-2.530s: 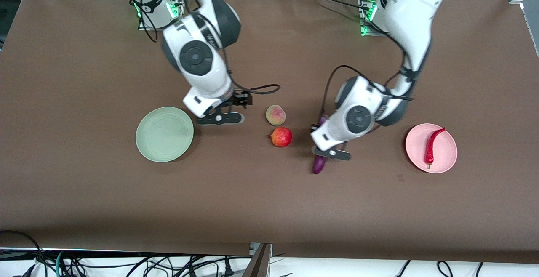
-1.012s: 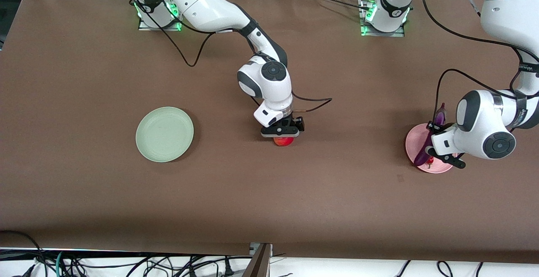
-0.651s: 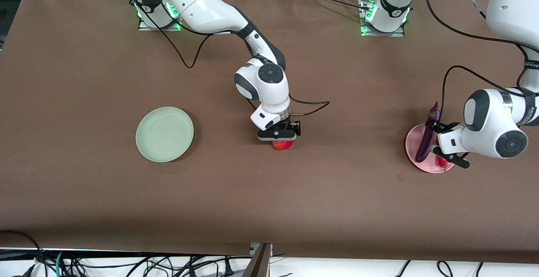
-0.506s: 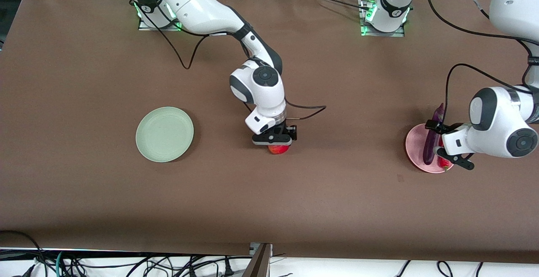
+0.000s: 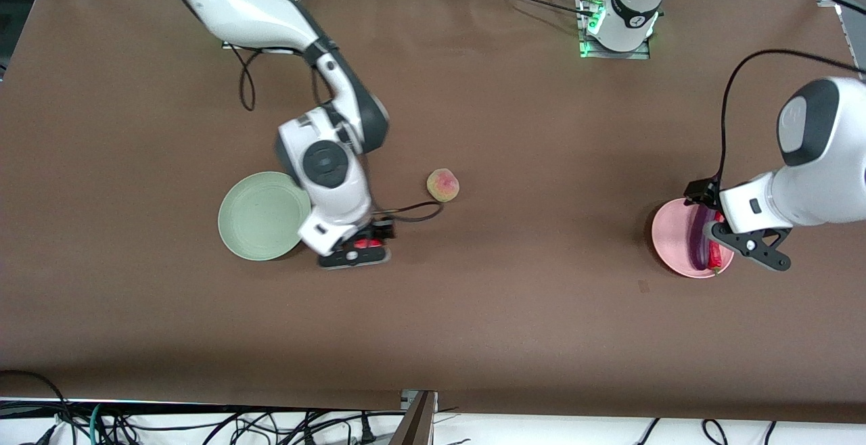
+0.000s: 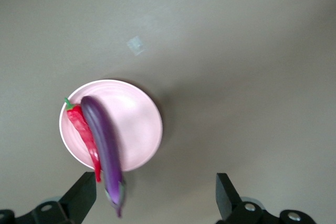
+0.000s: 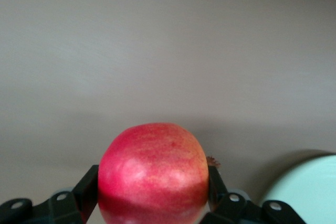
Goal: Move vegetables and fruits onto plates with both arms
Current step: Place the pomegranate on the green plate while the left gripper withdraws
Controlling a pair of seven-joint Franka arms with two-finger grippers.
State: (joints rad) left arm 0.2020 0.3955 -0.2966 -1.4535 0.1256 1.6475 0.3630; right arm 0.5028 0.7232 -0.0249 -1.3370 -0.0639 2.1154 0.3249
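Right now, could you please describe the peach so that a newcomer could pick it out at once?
Start at the mint green plate toward the right arm's end of the table, then look toward the table's middle. The peach lies alone on the brown cloth, fuzzy and pale yellowish-pink, duller than the glossy red fruit in the right gripper.

The front camera hangs high, facing both arms' bases and taking in the whole brown bench (image 5: 473, 323). The left wrist camera looks straight down on the pink plate (image 6: 139, 129), also in the front view. The right wrist camera sits close against the pomegranate (image 7: 153, 171), the green plate (image 7: 310, 190) at its edge.
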